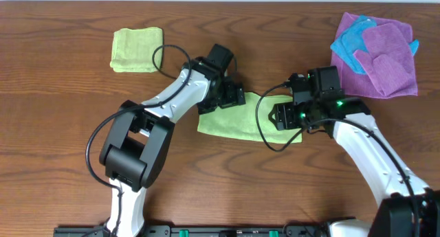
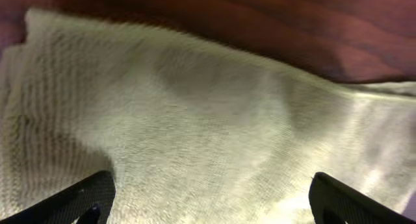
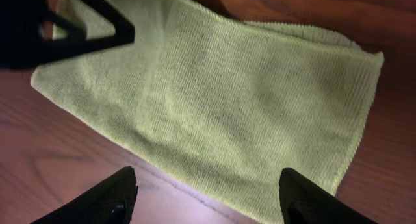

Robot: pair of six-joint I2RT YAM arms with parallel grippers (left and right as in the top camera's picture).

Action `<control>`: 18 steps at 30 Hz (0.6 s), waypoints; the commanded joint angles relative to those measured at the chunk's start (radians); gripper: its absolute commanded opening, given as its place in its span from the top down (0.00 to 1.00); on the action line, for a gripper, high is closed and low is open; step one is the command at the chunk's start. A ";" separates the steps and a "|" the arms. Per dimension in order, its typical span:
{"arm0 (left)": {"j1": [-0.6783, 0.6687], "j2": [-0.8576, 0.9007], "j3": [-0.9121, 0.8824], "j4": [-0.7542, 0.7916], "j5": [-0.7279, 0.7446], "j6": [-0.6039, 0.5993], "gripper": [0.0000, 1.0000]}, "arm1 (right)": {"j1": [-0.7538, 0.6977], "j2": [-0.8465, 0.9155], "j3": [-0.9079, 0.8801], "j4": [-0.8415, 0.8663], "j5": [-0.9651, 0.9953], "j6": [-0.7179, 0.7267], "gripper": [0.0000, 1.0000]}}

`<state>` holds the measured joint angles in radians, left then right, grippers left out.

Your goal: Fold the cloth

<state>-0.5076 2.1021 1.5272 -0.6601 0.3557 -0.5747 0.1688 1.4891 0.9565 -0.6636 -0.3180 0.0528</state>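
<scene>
The yellow-green cloth lies flat on the wooden table, folded into a wide strip between my two grippers. My left gripper hovers over its upper left end, open. In the left wrist view the cloth fills the frame, and the left gripper holds nothing between its spread fingers. My right gripper is over the cloth's right end. In the right wrist view it is open and empty just above the cloth's near edge.
A paler green folded wad rests at the back left. A purple cloth with a blue cloth tucked in it lies at the back right. The left gripper's dark body shows in the right wrist view.
</scene>
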 commanded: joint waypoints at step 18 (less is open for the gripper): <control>0.004 -0.006 0.084 -0.226 -0.071 0.082 0.07 | -0.270 0.047 -0.065 0.077 -0.044 -0.093 0.25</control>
<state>-0.5072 2.1021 1.5906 -0.8677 0.2848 -0.5159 -0.0563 1.5036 0.9085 -0.5827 -0.2260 0.0124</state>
